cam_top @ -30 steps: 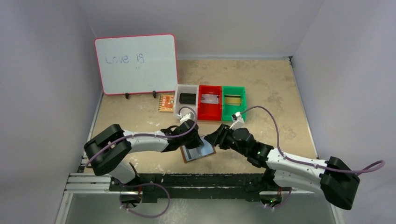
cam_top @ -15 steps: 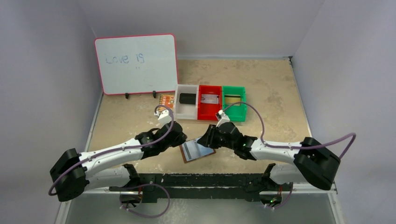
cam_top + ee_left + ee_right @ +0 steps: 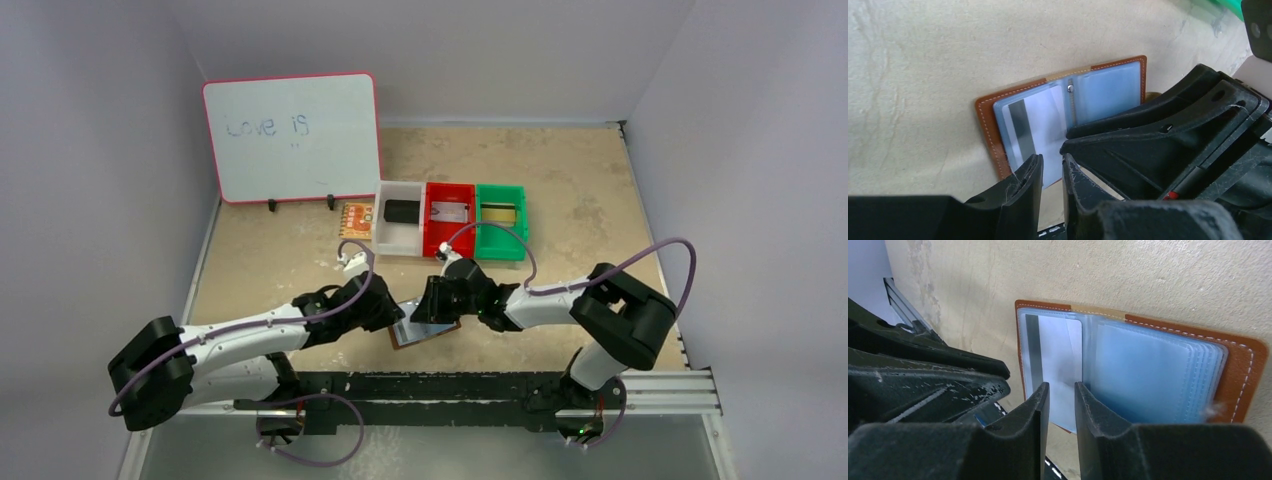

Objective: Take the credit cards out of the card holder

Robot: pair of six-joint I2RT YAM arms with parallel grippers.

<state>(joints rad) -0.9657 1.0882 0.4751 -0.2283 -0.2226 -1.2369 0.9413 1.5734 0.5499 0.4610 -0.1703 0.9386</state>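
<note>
The card holder (image 3: 432,331) lies open and flat on the table, a brown leather rim (image 3: 989,131) around pale blue pocket panels (image 3: 1148,370). In one pocket sits a white credit card (image 3: 1060,347) with a dark stripe (image 3: 1021,126). My left gripper (image 3: 393,311) hovers at the holder's left edge; in the left wrist view its fingertips (image 3: 1052,164) stand a narrow gap apart with nothing between them. My right gripper (image 3: 424,303) hangs over the holder from the right, its fingertips (image 3: 1062,390) also narrowly apart, in line with the card's near end. Whether they touch it I cannot tell.
Behind the holder stand a white bin (image 3: 383,235), a red bin (image 3: 430,235) and a green bin (image 3: 521,225), each with something inside. An orange patterned card (image 3: 356,219) lies left of them. A whiteboard (image 3: 292,137) stands at the back left.
My left gripper has drawn back to the holder's left edge and its jaws have parted slightly. The right arm has slid left over the holder, its jaws narrowing.
</note>
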